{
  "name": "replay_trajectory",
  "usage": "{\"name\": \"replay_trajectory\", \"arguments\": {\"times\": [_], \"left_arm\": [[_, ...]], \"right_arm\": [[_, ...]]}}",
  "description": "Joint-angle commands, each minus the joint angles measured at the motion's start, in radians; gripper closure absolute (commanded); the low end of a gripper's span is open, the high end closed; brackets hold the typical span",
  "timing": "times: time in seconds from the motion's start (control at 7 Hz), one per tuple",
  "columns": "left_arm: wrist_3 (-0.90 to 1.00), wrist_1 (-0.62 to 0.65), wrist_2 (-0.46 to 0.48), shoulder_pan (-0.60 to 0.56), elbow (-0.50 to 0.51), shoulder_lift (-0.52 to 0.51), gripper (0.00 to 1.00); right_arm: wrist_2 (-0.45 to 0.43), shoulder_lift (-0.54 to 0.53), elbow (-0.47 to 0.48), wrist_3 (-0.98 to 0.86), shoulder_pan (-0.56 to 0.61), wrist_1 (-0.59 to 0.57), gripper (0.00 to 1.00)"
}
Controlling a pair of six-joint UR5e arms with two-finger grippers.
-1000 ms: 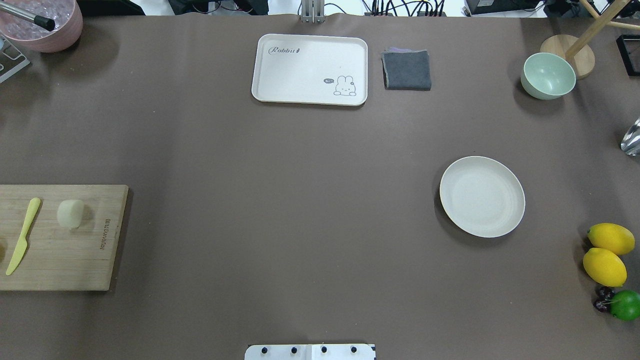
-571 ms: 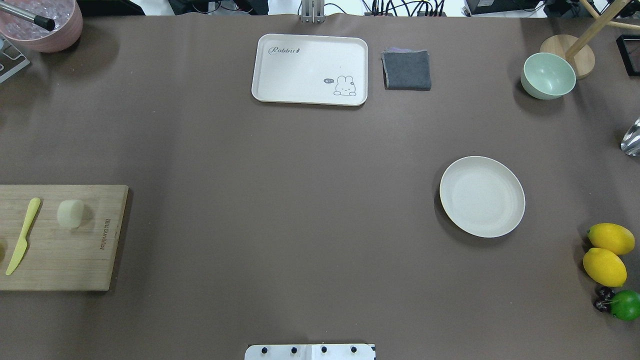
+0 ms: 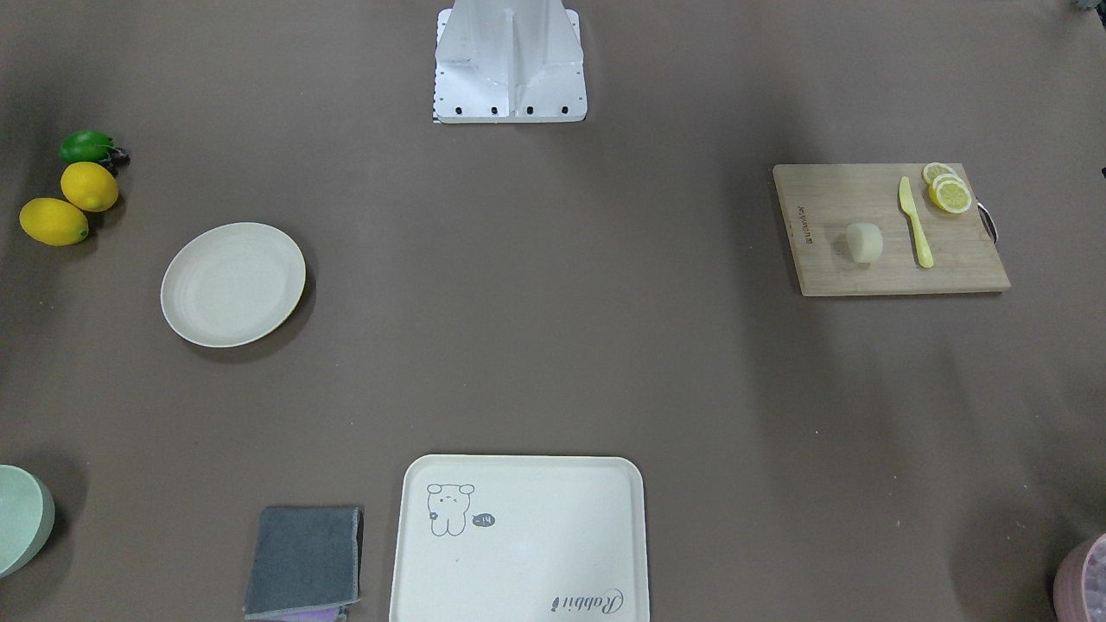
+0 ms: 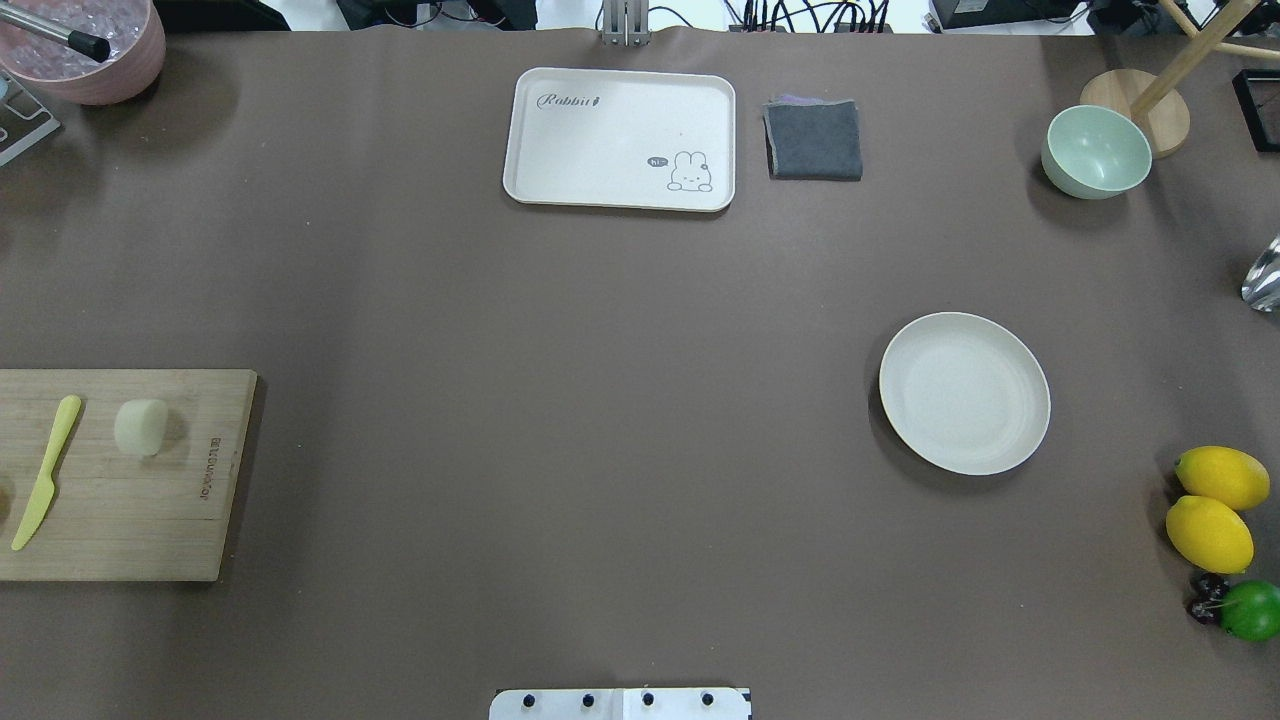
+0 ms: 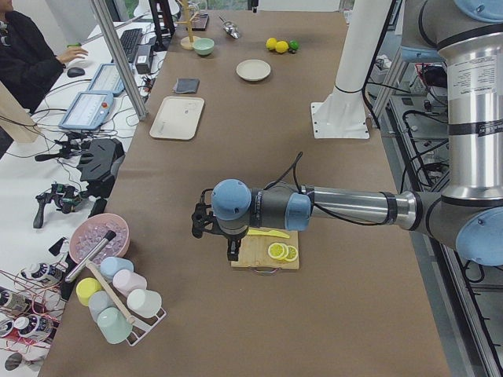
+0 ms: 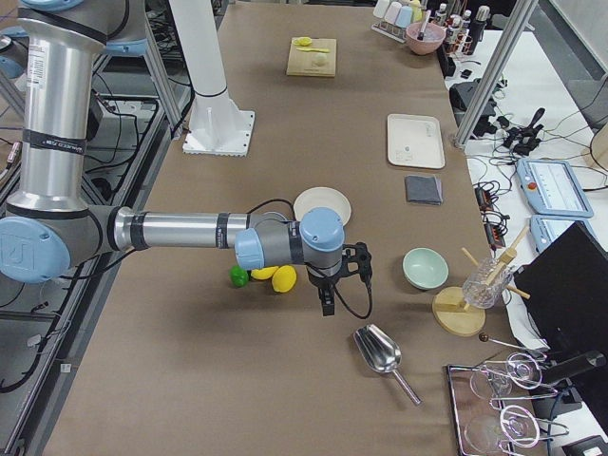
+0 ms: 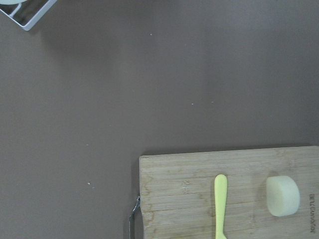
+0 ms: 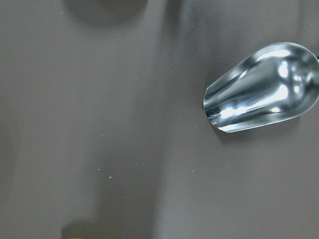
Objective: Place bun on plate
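The bun [image 4: 141,427] sits on the wooden cutting board [image 4: 150,520] at my left end of the table, just beside the yellow plastic knife [image 4: 45,470] but apart from it, with the lemon slices [image 3: 948,188] farther along the board. The plate [image 4: 964,393] lies well apart, over on my right half of the table, with nothing on it. My left gripper [image 5: 233,251] hangs above the near end of the board, and my right gripper [image 6: 326,304] hovers beyond the plate near a metal scoop [image 8: 261,87]. Only the side views show them, and both claws are wide open. I judge the bun to be light, soft and smooth-skinned, so a hard pinch would dent it and a loose one might let it slip. I would take it with my left claw across its 2 rounded flanks, low and centred, closing gently, and keep clear of the knife.
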Motion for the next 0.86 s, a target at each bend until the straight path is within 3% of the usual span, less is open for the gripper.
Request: {"name": "replay_trajectory", "arguments": {"times": [0.0,0.29,0.71], "left_arm": [[-0.013,-0.099,-0.014,-0.052,-0.007,0.027,0.02],[-0.013,-0.124,0.100,-0.042,0.115,-0.025,0.02],[-0.065,-0.250,0.100,-0.040,0.125,-0.027,0.02]], "right_arm": [[0.013,0.053,0.000,0.031,-0.032,0.009,0.00],[0.011,0.122,0.002,0.248,-0.154,0.014,0.00],[-0.002,0.185,0.008,0.461,-0.358,0.058,0.06]]}}
